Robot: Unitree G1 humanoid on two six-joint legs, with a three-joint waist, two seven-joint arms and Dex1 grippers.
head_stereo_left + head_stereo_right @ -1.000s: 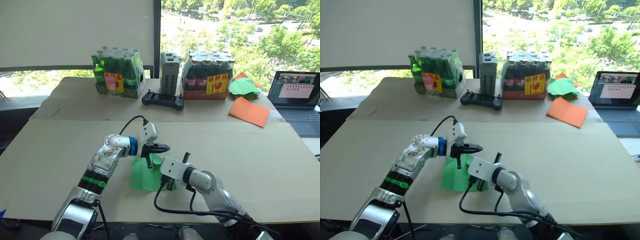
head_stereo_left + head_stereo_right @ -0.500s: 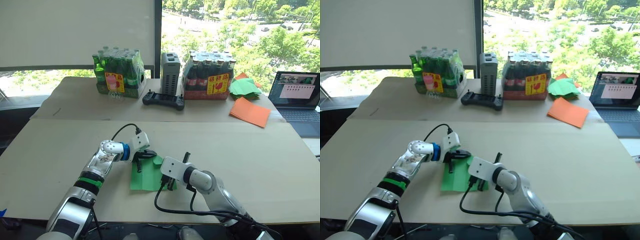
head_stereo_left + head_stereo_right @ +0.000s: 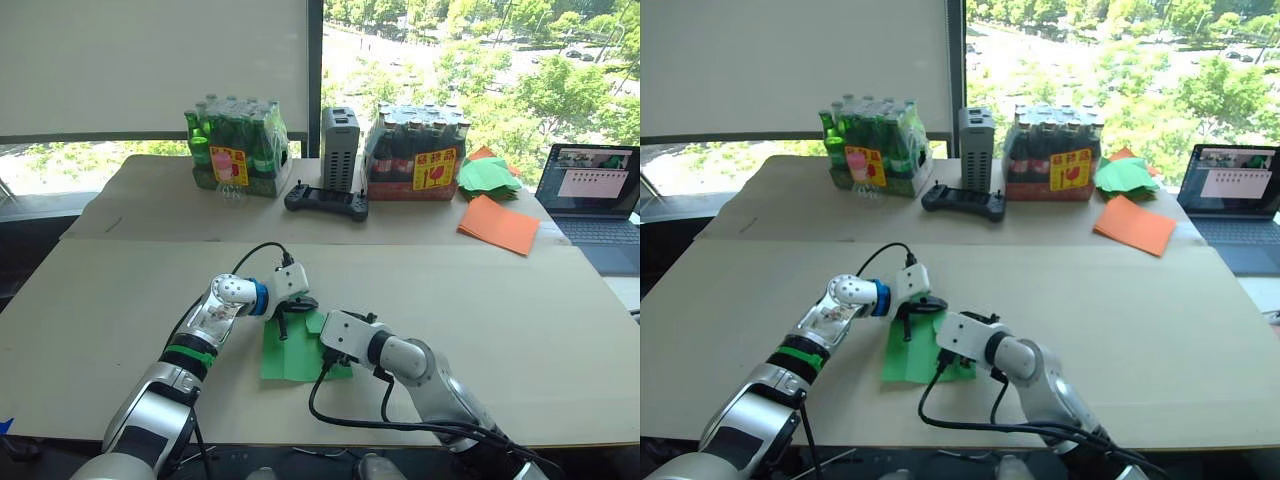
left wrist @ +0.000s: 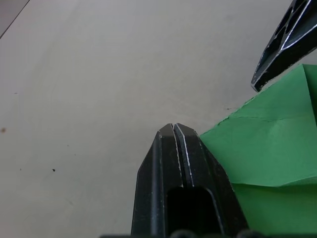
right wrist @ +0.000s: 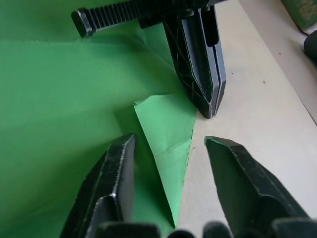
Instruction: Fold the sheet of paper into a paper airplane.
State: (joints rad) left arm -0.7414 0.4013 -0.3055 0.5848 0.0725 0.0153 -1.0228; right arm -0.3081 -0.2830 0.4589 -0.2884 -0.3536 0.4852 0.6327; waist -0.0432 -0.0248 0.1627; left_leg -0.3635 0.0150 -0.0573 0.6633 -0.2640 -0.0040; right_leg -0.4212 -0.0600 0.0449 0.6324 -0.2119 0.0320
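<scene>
The bright green sheet of paper (image 3: pixel 285 355) lies flat on the near table, with one far corner folded over into a small flap (image 5: pixel 168 134). My right gripper (image 5: pixel 170 140) hovers open over that flap, one finger (image 5: pixel 116 183) above the sheet and the other above bare table. My left gripper (image 4: pixel 173 128) is shut and empty. Its tip rests at the sheet's far edge (image 4: pixel 267 148), just beyond the flap and close to the right gripper.
At the back stand a pack of green bottles (image 3: pixel 235 150), a grey box (image 3: pixel 338 135), a black controller (image 3: pixel 326 200) and a pack of dark bottles (image 3: pixel 415 150). A heap of green folded papers (image 3: pixel 487 173), orange paper (image 3: pixel 498 223) and a laptop (image 3: pixel 595 190) sit back right.
My right gripper has gone from shut to open over the folded corner. My left gripper came down from above the sheet to its far edge, staying shut.
</scene>
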